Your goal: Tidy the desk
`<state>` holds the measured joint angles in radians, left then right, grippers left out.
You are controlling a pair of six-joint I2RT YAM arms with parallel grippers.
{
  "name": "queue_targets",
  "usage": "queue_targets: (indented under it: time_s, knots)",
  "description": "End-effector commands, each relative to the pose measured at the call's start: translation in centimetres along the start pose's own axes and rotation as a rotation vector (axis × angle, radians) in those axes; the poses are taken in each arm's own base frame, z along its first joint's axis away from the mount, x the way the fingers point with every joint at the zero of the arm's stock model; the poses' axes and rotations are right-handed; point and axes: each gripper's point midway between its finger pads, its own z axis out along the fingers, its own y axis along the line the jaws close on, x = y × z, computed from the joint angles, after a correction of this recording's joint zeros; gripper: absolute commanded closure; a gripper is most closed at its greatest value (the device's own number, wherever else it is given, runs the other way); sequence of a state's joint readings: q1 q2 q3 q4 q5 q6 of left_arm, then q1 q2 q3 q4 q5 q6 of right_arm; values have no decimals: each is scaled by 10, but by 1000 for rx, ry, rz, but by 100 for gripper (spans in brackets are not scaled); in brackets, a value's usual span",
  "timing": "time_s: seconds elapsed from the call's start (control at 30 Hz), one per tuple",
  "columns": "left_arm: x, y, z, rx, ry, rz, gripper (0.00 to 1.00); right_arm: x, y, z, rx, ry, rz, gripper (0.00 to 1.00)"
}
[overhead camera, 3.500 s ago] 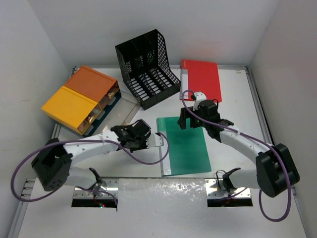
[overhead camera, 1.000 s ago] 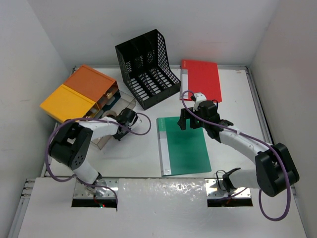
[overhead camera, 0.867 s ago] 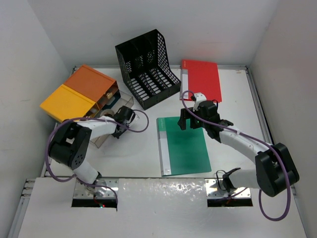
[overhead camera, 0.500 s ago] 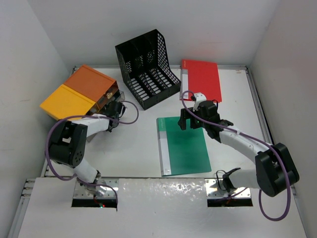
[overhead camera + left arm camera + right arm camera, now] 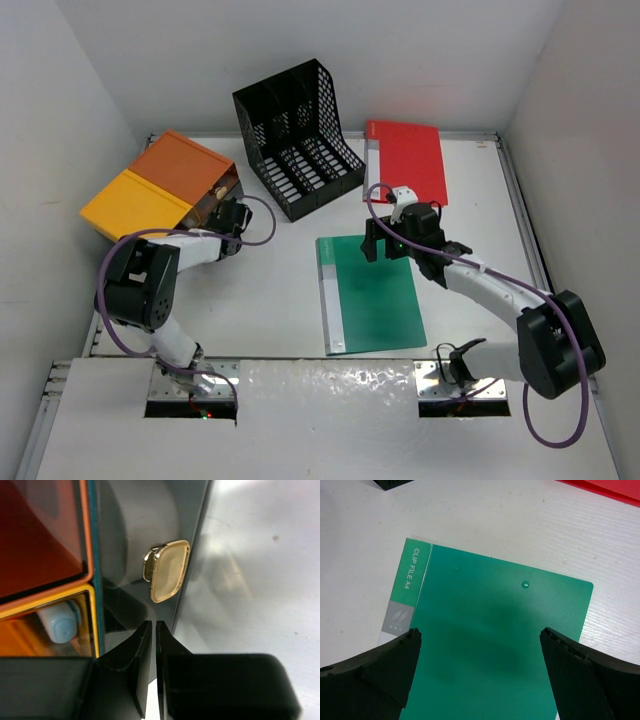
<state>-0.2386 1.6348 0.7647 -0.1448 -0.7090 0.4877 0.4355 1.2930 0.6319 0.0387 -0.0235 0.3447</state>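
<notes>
Left fingers point(image 5: 142, 652) are pressed almost together, only a thin slit between the tips and nothing in it. Straight ahead of those tips, a touch to the right, sits a cream tab with a gold rim point(image 5: 167, 570), fixed on a grey drawer front point(image 5: 135, 525). I can't tell whether the tips touch that front. Off to the left of the fingers I see the orange drawer point(image 5: 40, 530), and below it the yellow drawer point(image 5: 47, 630) with a pale blue-capped thing point(image 5: 60, 622) inside. From above, that puts my left fingers right up against the open face of the orange-yellow drawer box point(image 5: 160, 195).

Right fingers point(image 5: 380, 670) are spread wide apart and grip nothing. The green clip file point(image 5: 490, 640) lies flat between and beneath them, its white-lettered spine toward the left finger. Beyond the right fingers lies the red folder point(image 5: 410, 158), and beyond and to the left stands the black mesh file rack point(image 5: 297, 135).

The tabletop point(image 5: 270, 310) is under everything: bare white surface between my two sets of fingers and around the green file.
</notes>
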Motion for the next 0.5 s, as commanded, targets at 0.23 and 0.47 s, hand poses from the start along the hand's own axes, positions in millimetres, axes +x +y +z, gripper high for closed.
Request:
queue_targets:
  time_s: [0.23,0.47]
  knots:
    - [-9,37,3,-172,-4,-49,90,-12,-8,-5,46,-49,-29,1]
    - [-19,-2,-10,71,-77,34,87,-53,-13,8,64,-136,-109,1]
